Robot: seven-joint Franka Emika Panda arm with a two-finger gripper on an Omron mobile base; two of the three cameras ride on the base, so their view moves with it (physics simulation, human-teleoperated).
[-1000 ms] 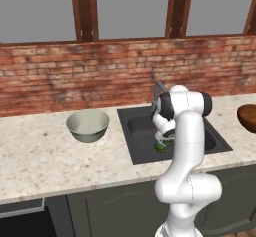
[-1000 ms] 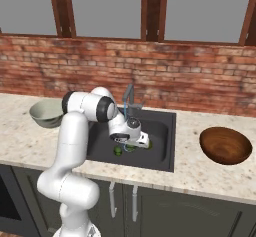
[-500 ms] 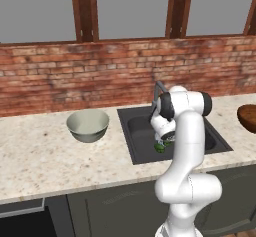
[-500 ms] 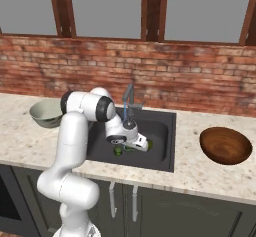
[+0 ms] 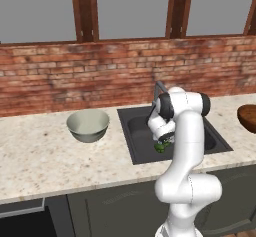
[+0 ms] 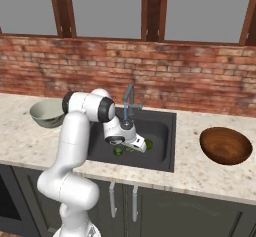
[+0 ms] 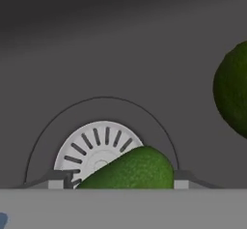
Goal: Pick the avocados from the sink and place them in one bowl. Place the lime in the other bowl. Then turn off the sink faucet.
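2 bowls point(image 6: 225, 145) point(image 5: 88, 125); 1 faucet point(image 6: 129, 101); perhaps 3 green fruits point(image 6: 149, 144) in sink point(image 6: 160, 126).

My own arm hides the near right part of the sink point(image 5: 135, 141) from the left base camera, and the fruit under my claw point(image 5: 161, 146) shows there only as a green sliver. The brown bowl point(image 5: 247, 118) is cut off by that picture's right edge. In my hand camera, one avocado point(image 7: 132, 172) loses its lower part and another point(image 7: 234, 93) runs off the right edge.
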